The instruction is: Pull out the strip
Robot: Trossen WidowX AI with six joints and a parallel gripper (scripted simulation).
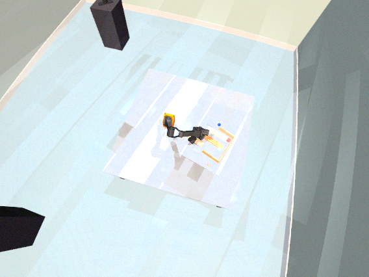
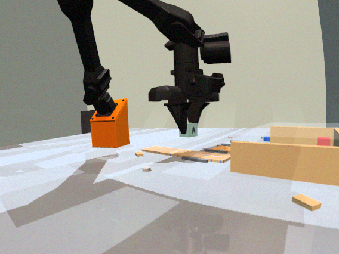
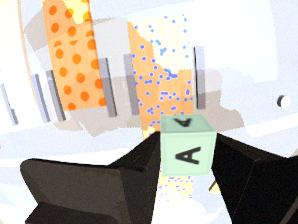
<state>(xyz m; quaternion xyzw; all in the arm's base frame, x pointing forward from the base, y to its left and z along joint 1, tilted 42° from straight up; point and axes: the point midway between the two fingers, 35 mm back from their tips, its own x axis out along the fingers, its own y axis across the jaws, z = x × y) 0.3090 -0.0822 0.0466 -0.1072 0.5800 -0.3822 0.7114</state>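
The pale green cube (image 2: 193, 130) (image 3: 186, 154) with a black letter A is held between the fingers of my gripper (image 2: 190, 128) (image 3: 181, 136), which is shut on it. The cube hangs in the air above the strips, with a gap below it in the exterior view. The blue-dotted strip (image 2: 162, 151) (image 3: 167, 95) lies flat below, one end between dark guide rails and the rest reaching toward the arm's base; the cube hides part of it in the wrist view. The orange-dotted strip (image 3: 75, 60) lies flat beside it, between its own rails.
Low wooden walls (image 1: 227, 151) (image 2: 268, 161) stand around the far ends of the strips. A red block (image 1: 229, 140) (image 2: 323, 141) is within them. A blue object (image 1: 219, 124) (image 2: 267, 139), a small wooden block (image 1: 208, 165) (image 2: 307, 202) and a pale disc (image 2: 146, 169) (image 3: 283, 101) lie outside.
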